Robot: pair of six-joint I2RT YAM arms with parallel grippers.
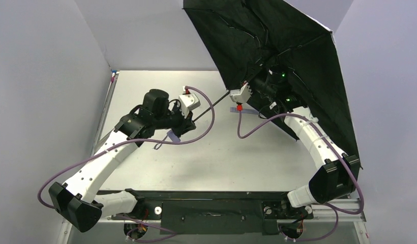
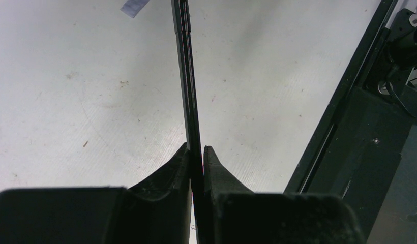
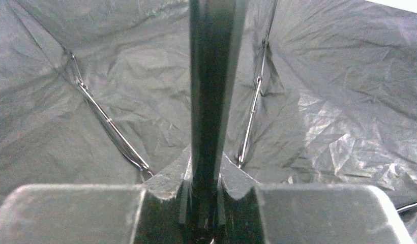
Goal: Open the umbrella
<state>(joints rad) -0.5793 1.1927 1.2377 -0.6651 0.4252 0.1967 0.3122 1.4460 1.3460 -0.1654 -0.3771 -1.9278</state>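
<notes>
My left hand (image 2: 196,155) pinches the thin rod (image 2: 184,76) of the open umbrella (image 1: 293,56); my right hand (image 3: 205,161) pinches it near the cloth (image 3: 344,101).

umbrella (image 1: 277,56) open, black lining, tilted sideways

Black umbrella (image 3: 212,76) shaft in right tool (image 3: 206,158)

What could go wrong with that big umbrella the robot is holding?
Both hands pinch the thin shaft: left hand, right hand. Pulling different ways might bend it. The wide canopy sits close to the wall, so swinging it could catch there.
</notes>
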